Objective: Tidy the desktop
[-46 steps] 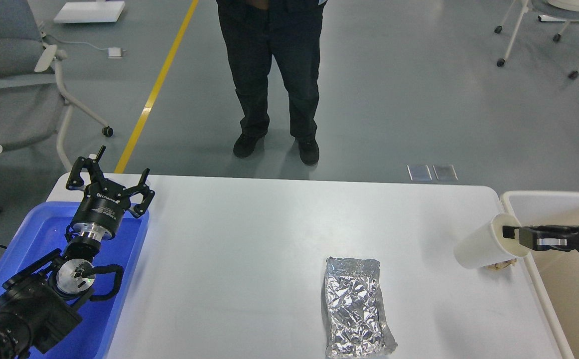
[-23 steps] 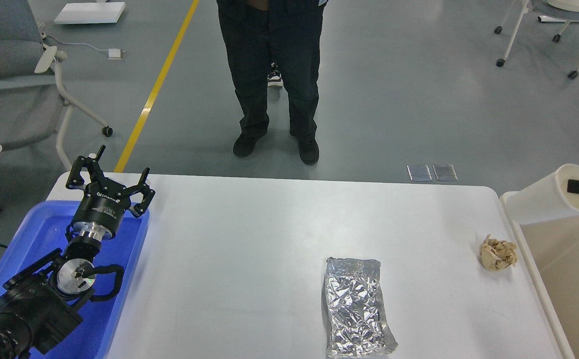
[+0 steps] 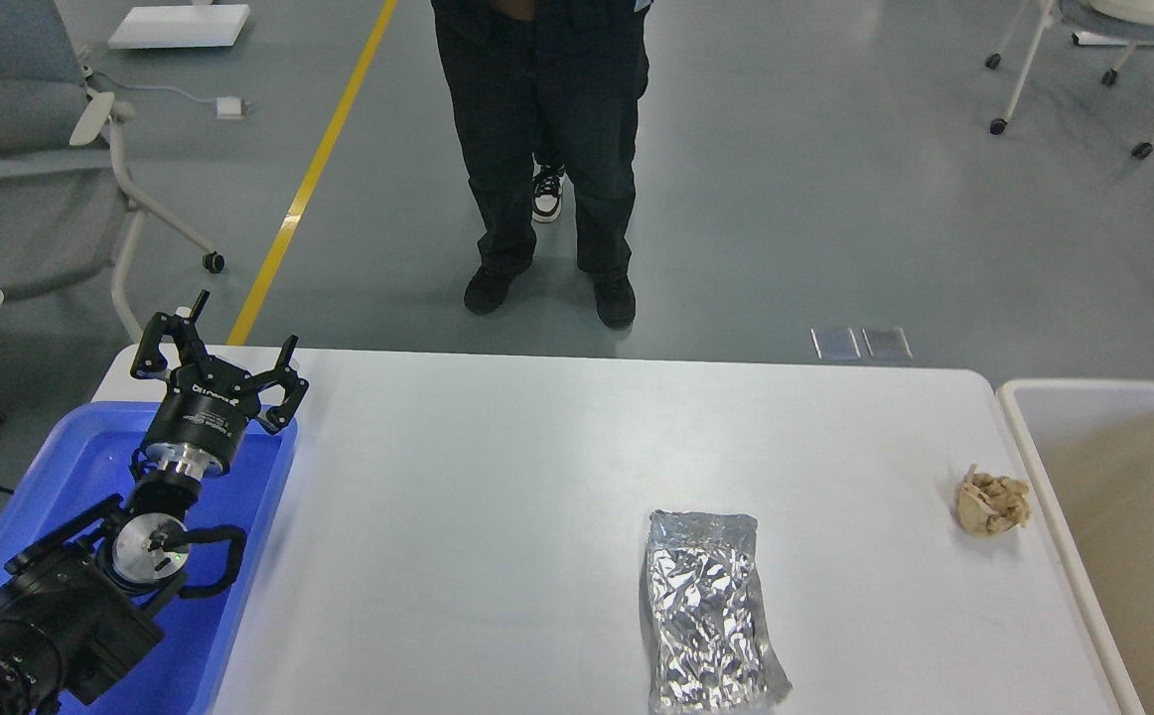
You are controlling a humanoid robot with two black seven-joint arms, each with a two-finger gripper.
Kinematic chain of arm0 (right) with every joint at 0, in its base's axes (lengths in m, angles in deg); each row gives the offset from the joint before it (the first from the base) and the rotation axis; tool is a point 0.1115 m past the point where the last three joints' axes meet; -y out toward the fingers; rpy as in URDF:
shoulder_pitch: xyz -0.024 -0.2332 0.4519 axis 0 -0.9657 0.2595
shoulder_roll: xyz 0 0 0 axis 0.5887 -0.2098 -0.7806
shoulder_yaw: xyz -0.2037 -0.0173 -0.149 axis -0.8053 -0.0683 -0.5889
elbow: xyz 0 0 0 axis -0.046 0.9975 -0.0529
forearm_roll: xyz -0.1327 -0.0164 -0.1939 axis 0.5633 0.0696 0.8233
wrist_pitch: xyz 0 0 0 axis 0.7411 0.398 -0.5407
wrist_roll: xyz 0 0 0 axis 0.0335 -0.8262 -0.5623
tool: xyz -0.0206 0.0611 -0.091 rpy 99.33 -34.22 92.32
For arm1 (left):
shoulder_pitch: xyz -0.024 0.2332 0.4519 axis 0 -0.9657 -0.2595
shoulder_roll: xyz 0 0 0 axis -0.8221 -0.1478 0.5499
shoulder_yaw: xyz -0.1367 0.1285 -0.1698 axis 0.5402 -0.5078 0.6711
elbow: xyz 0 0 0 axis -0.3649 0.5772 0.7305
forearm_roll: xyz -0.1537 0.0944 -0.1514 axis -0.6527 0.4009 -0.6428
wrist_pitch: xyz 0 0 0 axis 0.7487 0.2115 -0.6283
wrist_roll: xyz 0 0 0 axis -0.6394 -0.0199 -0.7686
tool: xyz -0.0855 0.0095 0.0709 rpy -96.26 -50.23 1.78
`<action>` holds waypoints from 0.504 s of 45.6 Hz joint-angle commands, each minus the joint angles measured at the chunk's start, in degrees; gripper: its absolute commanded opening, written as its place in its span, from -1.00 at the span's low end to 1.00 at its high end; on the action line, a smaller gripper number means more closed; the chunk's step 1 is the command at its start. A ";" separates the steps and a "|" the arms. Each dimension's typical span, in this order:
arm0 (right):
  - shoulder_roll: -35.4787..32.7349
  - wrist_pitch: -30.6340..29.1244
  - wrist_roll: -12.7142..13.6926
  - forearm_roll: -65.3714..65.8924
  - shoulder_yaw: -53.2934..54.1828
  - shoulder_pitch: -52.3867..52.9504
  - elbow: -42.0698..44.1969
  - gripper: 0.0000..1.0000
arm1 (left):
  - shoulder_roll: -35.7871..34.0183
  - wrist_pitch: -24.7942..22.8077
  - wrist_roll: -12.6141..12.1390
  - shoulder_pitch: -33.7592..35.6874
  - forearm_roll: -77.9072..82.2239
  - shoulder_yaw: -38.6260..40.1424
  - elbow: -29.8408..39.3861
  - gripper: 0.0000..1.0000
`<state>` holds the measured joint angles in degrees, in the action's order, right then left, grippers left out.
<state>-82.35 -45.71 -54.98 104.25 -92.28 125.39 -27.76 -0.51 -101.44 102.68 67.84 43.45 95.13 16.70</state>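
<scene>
The white desktop (image 3: 537, 467) fills the lower part of the head view. A crinkled silver foil bag (image 3: 708, 608) lies on it near the front, right of centre. A crumpled beige paper ball (image 3: 991, 502) lies near the right edge. My left gripper (image 3: 221, 359) is open and empty, held above the far corner of the blue tray (image 3: 90, 457) at the left. My right gripper and the white cup are out of view.
A beige white-rimmed bin (image 3: 1123, 497) stands off the table's right edge. A person in dark trousers (image 3: 542, 149) stands beyond the far edge. A grey chair (image 3: 31, 149) is at the back left; another chair (image 3: 1093, 60) at the back right.
My right gripper carried the white cup up and to the right over the bin, then left the view. The paper ball it covered now shows. The left arm has not moved.
</scene>
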 commanded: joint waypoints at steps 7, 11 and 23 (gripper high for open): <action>8.63 6.89 11.87 -49.93 -2.64 -12.38 13.92 -1.00 | 0.05 0.00 0.00 0.00 0.00 -0.03 0.01 1.00; 11.88 10.67 14.25 -57.76 -2.64 -16.42 14.36 -1.00 | 0.05 0.00 0.00 0.00 0.00 -0.03 0.01 1.00; 28.40 25.79 18.82 -74.39 -0.28 -27.59 22.61 -1.00 | -0.04 0.09 0.09 0.00 0.00 -0.03 0.01 1.00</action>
<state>-67.52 -31.84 -41.28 48.05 -94.29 107.92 -13.49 -0.50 -101.44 102.69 67.84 43.44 95.10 16.70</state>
